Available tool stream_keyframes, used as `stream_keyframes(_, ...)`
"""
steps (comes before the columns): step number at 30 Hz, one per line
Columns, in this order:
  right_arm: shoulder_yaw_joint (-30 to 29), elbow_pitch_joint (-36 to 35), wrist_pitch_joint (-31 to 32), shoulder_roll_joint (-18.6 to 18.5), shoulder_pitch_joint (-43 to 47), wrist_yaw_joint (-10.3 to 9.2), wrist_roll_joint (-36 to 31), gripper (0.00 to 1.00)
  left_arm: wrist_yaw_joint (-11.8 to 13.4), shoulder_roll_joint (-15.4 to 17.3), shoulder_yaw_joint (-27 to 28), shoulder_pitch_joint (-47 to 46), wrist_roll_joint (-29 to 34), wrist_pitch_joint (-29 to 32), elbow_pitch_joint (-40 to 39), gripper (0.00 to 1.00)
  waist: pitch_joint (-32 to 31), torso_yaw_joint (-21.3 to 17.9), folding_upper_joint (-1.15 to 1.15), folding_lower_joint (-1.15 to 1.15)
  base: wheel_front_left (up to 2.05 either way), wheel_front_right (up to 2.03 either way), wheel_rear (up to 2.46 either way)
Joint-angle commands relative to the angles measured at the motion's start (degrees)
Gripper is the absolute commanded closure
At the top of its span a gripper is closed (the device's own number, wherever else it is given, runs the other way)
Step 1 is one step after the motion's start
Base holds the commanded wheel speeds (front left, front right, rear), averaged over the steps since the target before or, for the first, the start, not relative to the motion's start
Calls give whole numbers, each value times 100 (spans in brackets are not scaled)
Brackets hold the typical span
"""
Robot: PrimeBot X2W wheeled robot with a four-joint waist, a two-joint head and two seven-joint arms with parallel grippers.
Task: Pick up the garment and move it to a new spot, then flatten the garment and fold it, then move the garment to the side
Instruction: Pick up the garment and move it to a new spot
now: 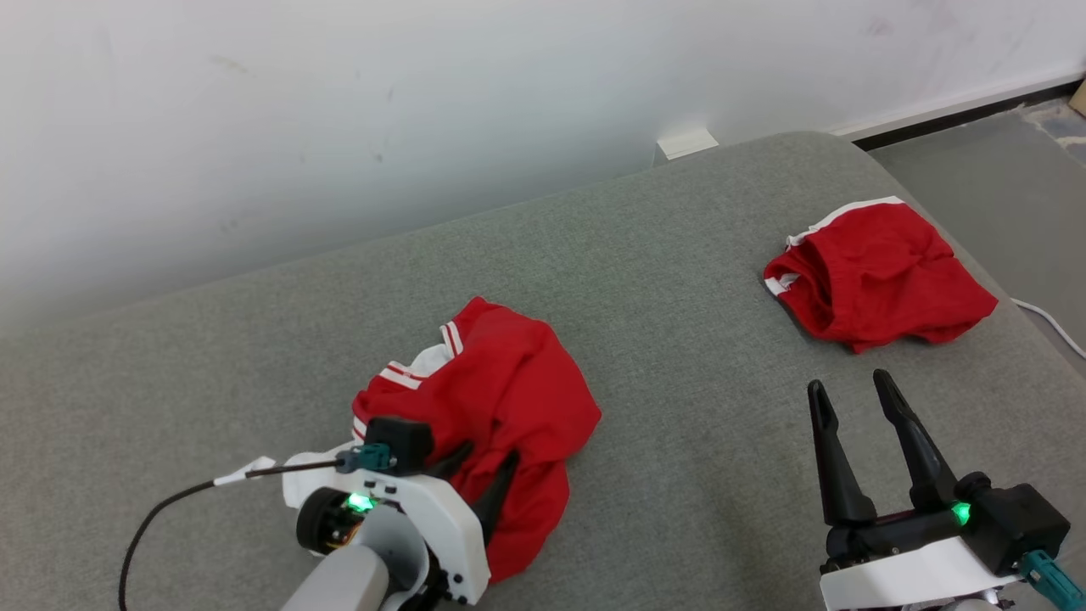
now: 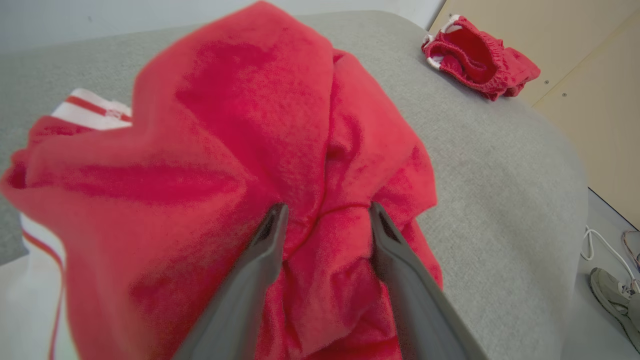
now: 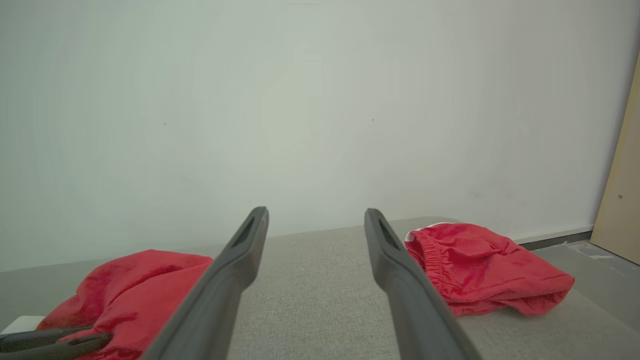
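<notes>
A pair of red shorts (image 1: 878,276) with white trim and a gathered waistband lies crumpled near the far right corner of the bench (image 1: 679,280), well apart from the red garment (image 1: 509,390). The stretch of grey cloth between the two is bare. A black cable (image 1: 170,502) with a white tag runs from the left wrist over the bench's near left part. Beside the bench on the right, a white cord (image 1: 1052,321) trails on the floor (image 1: 1001,187), and the left wrist view shows a shoe (image 2: 612,296) there.

The bench is padded, covered in grey woven fabric, with rounded corners. It stands against a plain white wall (image 1: 339,102) with a dark skirting strip (image 1: 950,119) at its foot. A small white block (image 1: 687,142) sits at the wall just behind the bench's far edge. A beige panel (image 2: 575,60) stands to the right.

The red garment, with white, red-striped trim on its left side, lies bunched in a heap on the near middle of the bench. The left hand (image 2: 327,210) reaches down into it from the near side. Its fingers are spread, their tips sunk in the folds with a ridge of cloth between them, not pinched. The right hand (image 1: 848,382) is at the near right over bare bench, fingers spread wide and pointing toward the wall, nothing between them, short of the shorts.
</notes>
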Motion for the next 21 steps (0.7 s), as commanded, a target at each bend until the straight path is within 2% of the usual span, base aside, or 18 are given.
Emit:
stream_keyframes(1,-31,10,8,-10,-71,-13,3,0,-18,-24,-13,-112,24,-137,88,0,4,13,0,0,0,0,0)
stream_keyframes(6,-84,48,8,-9,37,-14,-93,0,-54,-23,-78,-387,13,-568,295,0,-50,252,0,0,0,0,0)
stream_keyframes(12,-63,77,8,-20,29,-13,-191,0,-83,169,-18,-541,-125,-854,-91,0,-121,710,0,0,0,0,0)
stream_keyframes(21,-221,85,8,-60,200,-13,-244,0,317,725,420,-122,-145,-1232,-1009,0,-348,1354,0,0,0,0,0)
